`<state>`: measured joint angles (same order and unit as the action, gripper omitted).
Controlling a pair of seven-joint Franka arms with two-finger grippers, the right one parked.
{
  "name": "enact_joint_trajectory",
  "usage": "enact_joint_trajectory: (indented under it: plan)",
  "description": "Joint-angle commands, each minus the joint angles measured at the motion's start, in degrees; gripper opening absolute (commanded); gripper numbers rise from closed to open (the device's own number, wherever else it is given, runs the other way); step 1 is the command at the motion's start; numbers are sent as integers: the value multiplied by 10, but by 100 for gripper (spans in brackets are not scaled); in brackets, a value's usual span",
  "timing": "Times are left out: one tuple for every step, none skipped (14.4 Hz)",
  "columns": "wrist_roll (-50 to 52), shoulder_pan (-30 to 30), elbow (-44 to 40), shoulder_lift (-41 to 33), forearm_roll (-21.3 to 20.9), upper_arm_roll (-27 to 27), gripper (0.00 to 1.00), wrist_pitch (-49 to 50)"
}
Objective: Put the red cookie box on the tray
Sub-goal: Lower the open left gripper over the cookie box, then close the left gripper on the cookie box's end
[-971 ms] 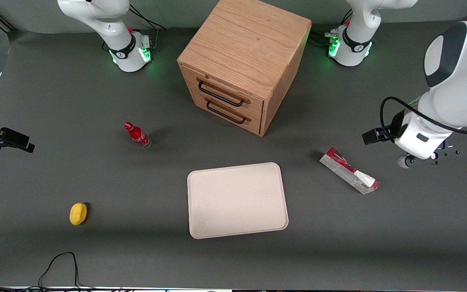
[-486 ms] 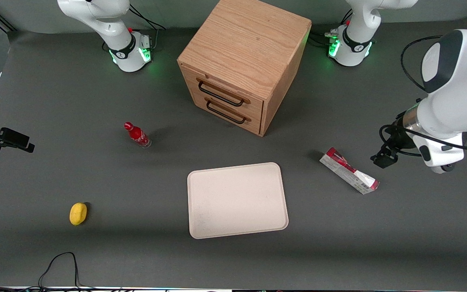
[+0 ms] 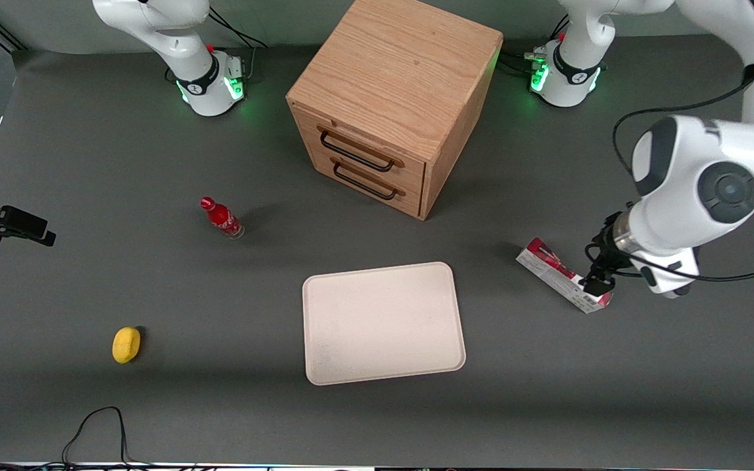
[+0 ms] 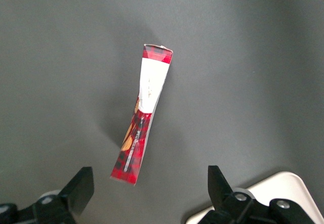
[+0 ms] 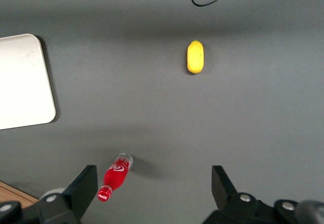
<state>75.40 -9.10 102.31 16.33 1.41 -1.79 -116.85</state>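
The long thin red cookie box (image 3: 563, 275) lies flat on the dark grey table (image 3: 154, 405), at about three o'clock from the flat cream tray (image 3: 382, 323) and apart from it. The left arm's black gripper (image 4: 147, 193) hangs above the box with its fingers spread wide (nothing between them), probably so they can come down around the box's thin sides.
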Motion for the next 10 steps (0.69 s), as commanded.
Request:
enact_joint_trajectory:
  plan:
    - [4, -5, 20, 27, -15, 1, 100, -42]
    - [-5, -7, 22, 40, -26, 1, 100, -55]
    - [-14, -7, 30, 47, -30, 1, 100, -65]
    - [-19, -7, 42, 50, -31, 1, 100, -86]
    - [-21, -5, 58, 49, -31, 1, 100, -107]
    - [-22, -5, 68, 52, -31, 2, 100, -128]
    - [-28, -5, 75, 61, -33, 1, 100, -141]
    - [-32, -5, 76, 69, -33, 1, 100, -149]
    - [-32, -5, 76, 76, -36, 2, 100, -153]
    - [-32, -5, 76, 81, -40, 2, 100, -153]
